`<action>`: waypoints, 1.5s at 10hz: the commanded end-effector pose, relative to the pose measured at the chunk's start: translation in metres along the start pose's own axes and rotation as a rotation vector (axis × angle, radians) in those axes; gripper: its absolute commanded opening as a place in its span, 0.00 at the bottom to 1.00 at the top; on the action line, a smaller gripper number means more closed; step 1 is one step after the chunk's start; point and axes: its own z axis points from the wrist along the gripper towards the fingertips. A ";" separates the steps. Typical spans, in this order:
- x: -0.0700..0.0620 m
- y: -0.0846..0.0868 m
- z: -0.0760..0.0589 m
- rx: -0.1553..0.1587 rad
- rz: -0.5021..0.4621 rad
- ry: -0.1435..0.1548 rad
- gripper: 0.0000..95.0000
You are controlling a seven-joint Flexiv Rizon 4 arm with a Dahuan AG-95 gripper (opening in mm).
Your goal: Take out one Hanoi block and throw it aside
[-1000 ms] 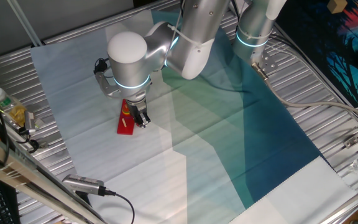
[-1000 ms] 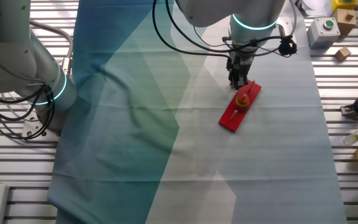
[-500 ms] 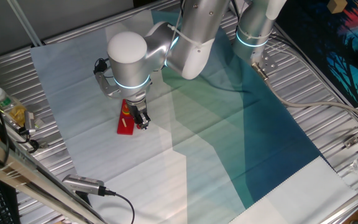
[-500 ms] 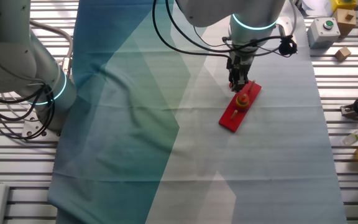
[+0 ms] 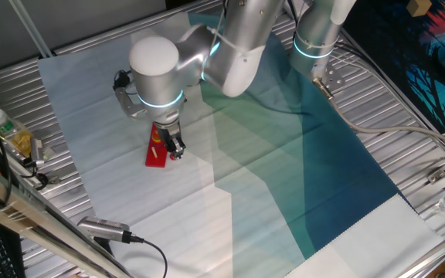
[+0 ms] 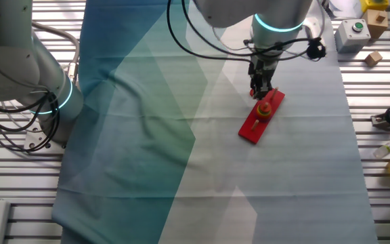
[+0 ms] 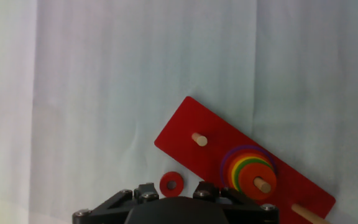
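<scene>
While we read from the left:
Hanoi block (image 7: 171,184): lies flat on the worktop (image 7: 104,93), just off the red base (image 7: 185,140), by our end effector (image 6: 262,92).
Stack (image 7: 248,171): rings on its peg.
Arm: wrist points down.
Fingers: partly open.

Hanoi block (image 7: 171,184) on cloth (image 7: 104,93), just beside base board (image 7: 241,162).

slatted metal table (image 6: 384,203) | white-teal cloth (image 6: 141,135) | even light
</scene>
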 end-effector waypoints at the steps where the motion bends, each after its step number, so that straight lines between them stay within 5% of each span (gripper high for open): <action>1: 0.000 -0.001 -0.019 0.012 0.009 0.014 0.00; 6: 0.008 -0.005 -0.069 0.011 -0.011 0.028 0.00; 15: 0.028 -0.013 -0.123 0.051 -0.084 0.034 0.00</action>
